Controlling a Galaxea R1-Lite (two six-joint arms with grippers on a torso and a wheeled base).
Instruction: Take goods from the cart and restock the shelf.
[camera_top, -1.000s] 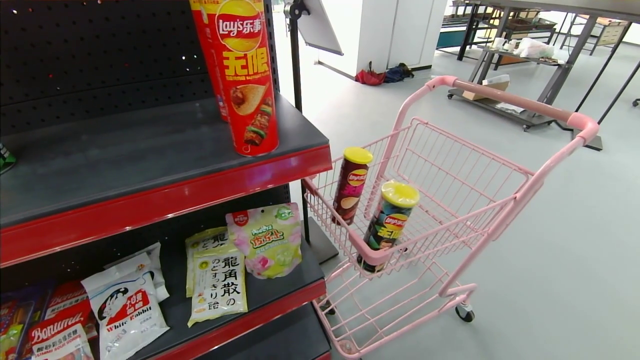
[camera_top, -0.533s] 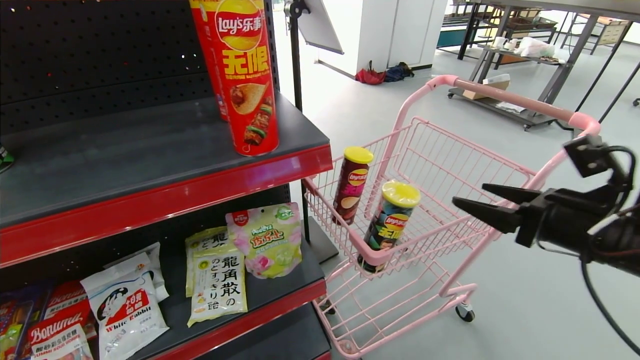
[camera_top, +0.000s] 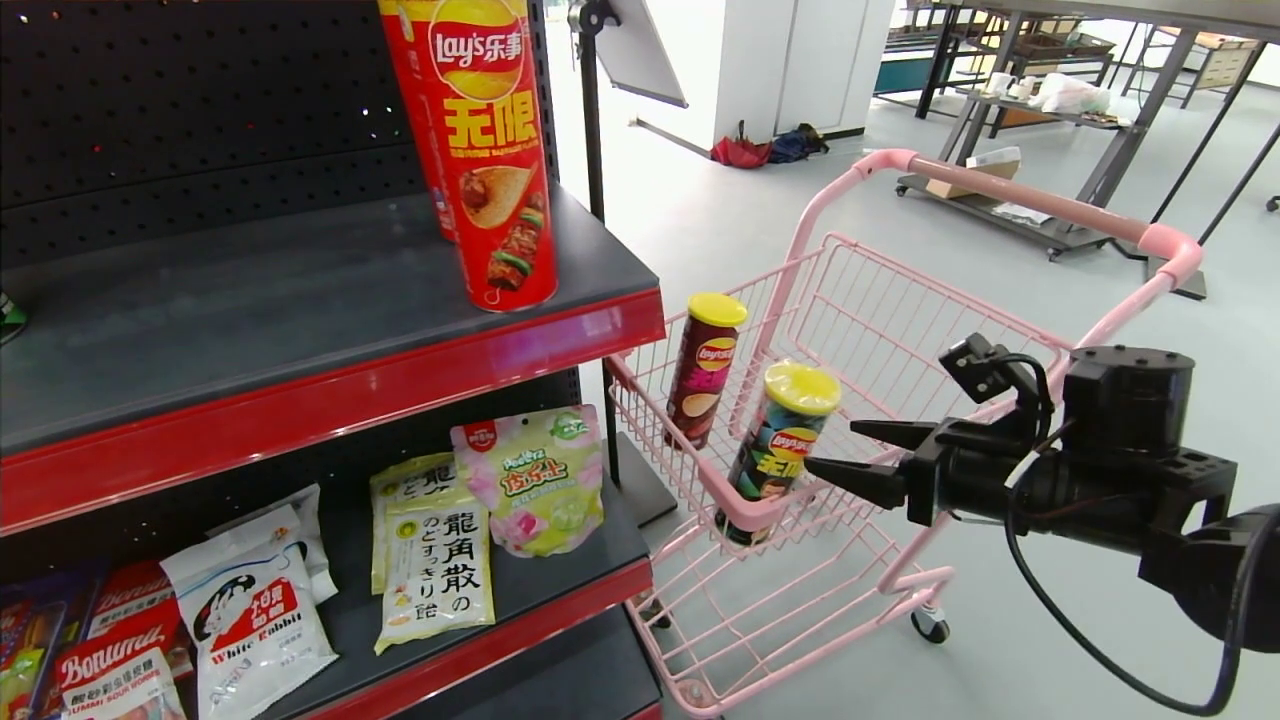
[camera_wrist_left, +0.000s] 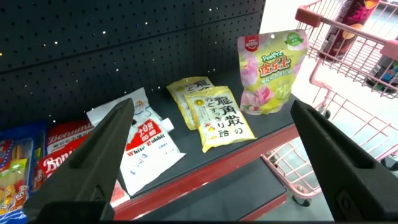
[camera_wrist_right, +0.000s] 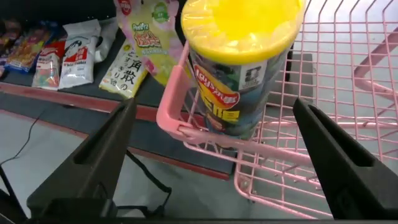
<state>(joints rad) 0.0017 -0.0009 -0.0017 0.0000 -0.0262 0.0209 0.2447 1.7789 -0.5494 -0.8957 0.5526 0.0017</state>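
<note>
Right gripper open beside the dark can in the cart

The pink cart (camera_top: 1040, 205) stands right of centre in the head view, its basket close against the right end of the upper shelf (camera_top: 330, 385). Two cans stand upright in the basket. A maroon can (camera_top: 703, 372) with a yellow lid is at the corner nearest the shelf, and a dark can (camera_top: 775, 450) with a yellow lid stands just beside it against the near rim.

The right gripper (camera_top: 832, 447) enters from the lower right of the frame, level with the dark can. Its two fingers are spread wide and hold nothing. The nearer fingertip lies just beside the can's side, and I cannot tell whether it touches. In the right wrist view the dark can sits straight ahead, between the two spread fingers.

On the upper shelf a tall red can (camera_top: 495, 150) stands upright near the front right corner, at the top centre of the head view. The lower shelf (camera_top: 560, 605), at lower left, holds a green and pink pouch (camera_top: 530, 480), yellow sachets (camera_top: 435, 560) and a white bag (camera_top: 255, 620).

The left gripper (camera_wrist_left: 212, 104) hovers in front of the lower shelf, fingers spread apart with nothing between them
</note>
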